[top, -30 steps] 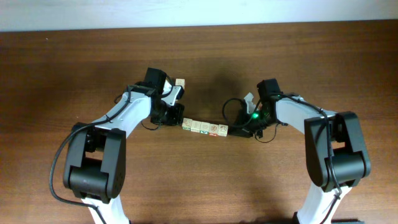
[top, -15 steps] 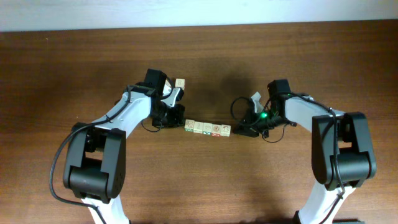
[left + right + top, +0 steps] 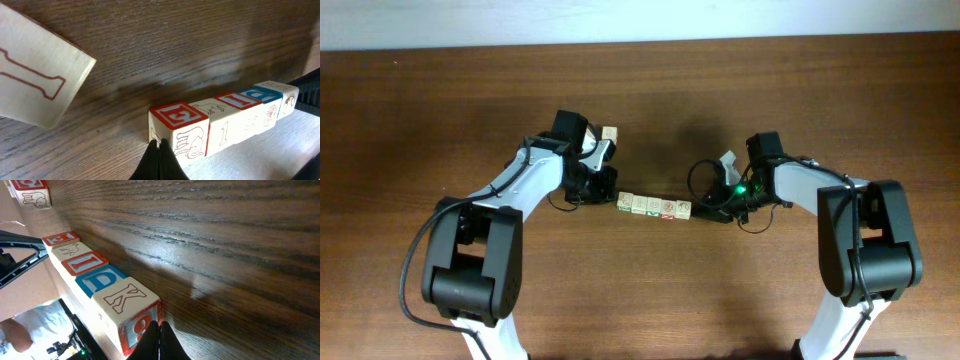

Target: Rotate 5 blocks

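The brown wooden surface fills nearly the whole overhead view. Its far edge runs along a pale strip at the top, and wide bare stretches lie in front of, behind and to either side of the middle.

The left arm and the right arm both reach inward from the near edge and bend toward each other, leaving a short gap between them. A black cable loops beside the right wrist.

The left jaws are pressed together to a single dark tip, holding nothing. In the left wrist view that tip stands at the foot of the red-framed end block, apparently touching its near face.

The right jaws are likewise pressed together and empty. Their tip sits against the lower corner of the K block at the opposite end.

The blocks lie in that gap as a row of five, side by side and touching, slanting slightly toward the near edge on the right. Open wood lies along both long sides of the row.

A loose block rests well apart from the row, just beside the left wrist on its far side.
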You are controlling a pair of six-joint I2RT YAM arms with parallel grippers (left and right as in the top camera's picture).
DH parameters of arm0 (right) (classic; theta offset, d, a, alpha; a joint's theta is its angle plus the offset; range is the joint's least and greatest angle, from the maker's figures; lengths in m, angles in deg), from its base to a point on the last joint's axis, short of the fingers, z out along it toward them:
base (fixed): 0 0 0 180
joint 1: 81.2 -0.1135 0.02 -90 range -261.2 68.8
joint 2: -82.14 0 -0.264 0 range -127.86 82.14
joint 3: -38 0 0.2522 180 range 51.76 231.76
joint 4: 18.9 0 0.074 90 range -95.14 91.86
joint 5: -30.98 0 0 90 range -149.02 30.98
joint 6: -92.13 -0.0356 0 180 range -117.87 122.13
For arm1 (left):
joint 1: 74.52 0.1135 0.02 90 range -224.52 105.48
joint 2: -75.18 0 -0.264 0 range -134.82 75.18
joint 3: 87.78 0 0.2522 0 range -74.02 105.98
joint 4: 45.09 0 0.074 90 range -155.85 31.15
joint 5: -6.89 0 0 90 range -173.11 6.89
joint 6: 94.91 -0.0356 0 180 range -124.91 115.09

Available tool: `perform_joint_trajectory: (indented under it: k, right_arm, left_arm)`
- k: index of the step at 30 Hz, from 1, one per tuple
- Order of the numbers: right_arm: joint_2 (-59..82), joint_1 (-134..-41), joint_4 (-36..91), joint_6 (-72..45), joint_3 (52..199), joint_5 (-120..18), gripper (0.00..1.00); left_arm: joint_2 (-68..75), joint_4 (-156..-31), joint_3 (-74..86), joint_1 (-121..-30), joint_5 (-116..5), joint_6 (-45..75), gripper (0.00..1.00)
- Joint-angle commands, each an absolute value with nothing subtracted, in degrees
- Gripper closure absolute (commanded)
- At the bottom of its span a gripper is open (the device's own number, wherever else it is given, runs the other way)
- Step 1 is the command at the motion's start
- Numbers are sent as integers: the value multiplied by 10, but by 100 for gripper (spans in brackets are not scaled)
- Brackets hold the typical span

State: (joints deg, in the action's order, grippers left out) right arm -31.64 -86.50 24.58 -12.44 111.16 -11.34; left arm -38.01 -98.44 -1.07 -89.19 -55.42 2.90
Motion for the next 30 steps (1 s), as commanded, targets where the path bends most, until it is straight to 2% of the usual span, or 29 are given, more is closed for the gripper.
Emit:
perform_joint_trajectory:
  k: [1,18,30]
  right_arm:
    - [-324,-868,244,-118,1110,-112,96]
    - [-321,-868,244,-88,1111,-82,96]
    - [-271,-884,249,-90,1111,-82,96]
  left_arm:
    - [-384,-983,-18,-895,-544,34,100]
    - [-384,-983,-18,-895,-544,34,100]
    - [-384,-980,-18,-906,-546,34,100]
